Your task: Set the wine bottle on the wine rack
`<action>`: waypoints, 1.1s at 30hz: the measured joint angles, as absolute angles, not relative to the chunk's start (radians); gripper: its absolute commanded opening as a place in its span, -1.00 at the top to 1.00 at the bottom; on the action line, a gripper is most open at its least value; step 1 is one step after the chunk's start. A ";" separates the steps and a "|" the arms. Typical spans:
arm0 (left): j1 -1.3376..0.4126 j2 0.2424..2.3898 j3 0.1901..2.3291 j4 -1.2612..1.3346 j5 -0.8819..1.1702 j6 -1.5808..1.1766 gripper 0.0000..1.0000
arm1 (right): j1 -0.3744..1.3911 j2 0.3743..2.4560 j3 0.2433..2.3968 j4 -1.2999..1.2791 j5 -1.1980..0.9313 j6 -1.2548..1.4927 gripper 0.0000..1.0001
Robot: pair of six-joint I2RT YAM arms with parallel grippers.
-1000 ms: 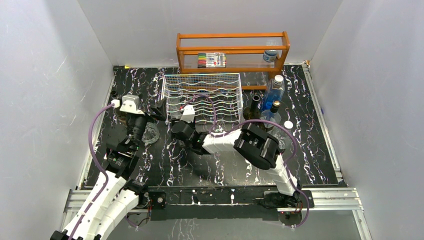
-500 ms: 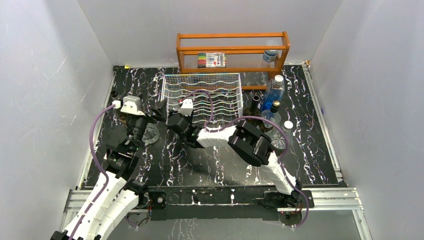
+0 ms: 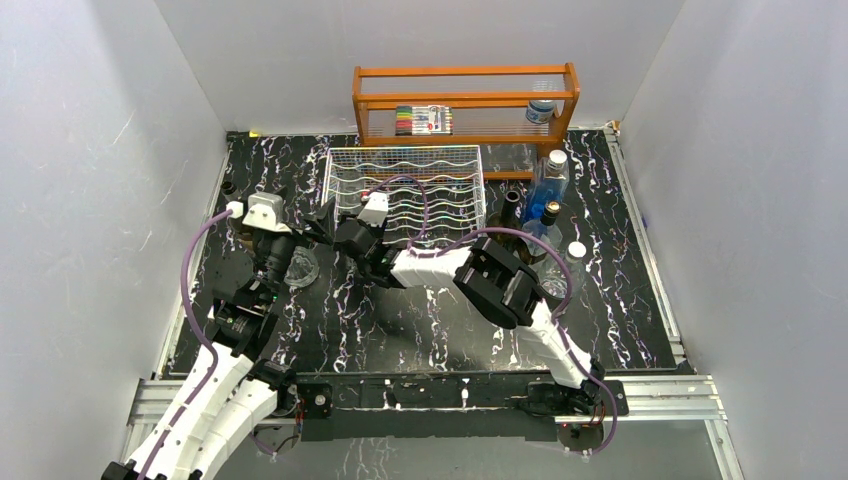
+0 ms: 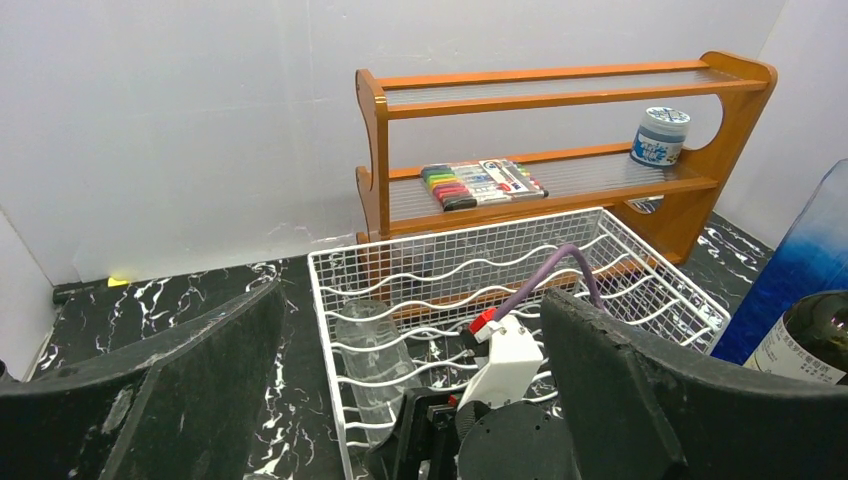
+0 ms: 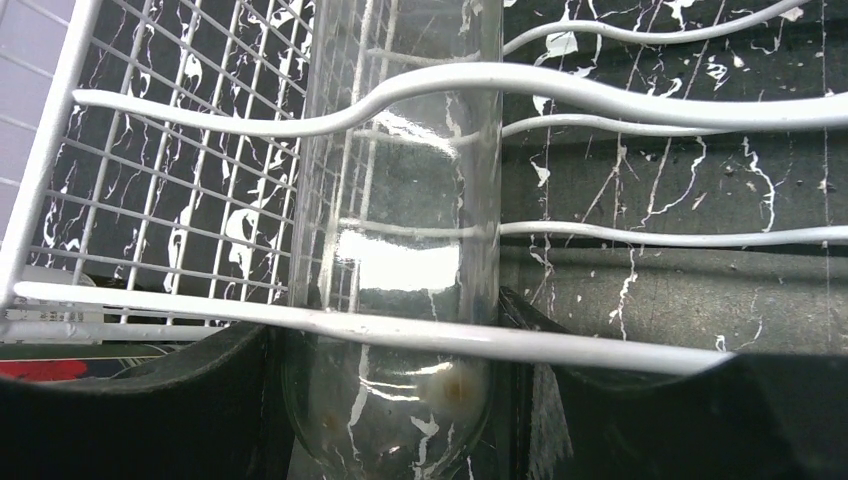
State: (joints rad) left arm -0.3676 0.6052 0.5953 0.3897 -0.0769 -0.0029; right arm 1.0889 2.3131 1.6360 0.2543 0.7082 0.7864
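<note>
Glass bottle (image 5: 400, 250) lay part-way in rack's (image 3: 440, 170) left cradle, toward bench's far edge, pinched by right gripper (image 5: 395, 375). Left gripper (image 4: 410, 300) spread (idle). Risk: base snagging front wire, shoving rack.

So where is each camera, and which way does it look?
Top external: high behind the arms, looking down at the table; both arms show.
Left wrist: on the left arm, facing the wine rack and orange shelf; the open left end effector frames it.
Right wrist: at the rack, looking at the clear bottle in the right end effector.
Shared: all three see the rack.
</note>
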 measured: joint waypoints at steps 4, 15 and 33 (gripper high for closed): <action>-0.368 0.605 0.595 0.390 -0.070 0.000 -0.96 | 1.088 2.322 1.654 0.241 0.699 0.797 0.23; -0.368 0.608 0.595 0.382 -0.044 0.019 -0.96 | 1.084 2.330 1.662 0.235 0.648 0.854 -0.45; -0.368 0.616 0.595 0.365 -0.014 0.053 -0.96 | 1.047 2.272 1.521 0.354 0.527 0.884 -0.88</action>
State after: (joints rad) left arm -0.3676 0.6159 0.5953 0.3653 -0.0135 0.0532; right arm 1.0470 2.2719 1.5208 0.3538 0.5266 0.8837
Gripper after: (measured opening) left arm 0.981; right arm 0.938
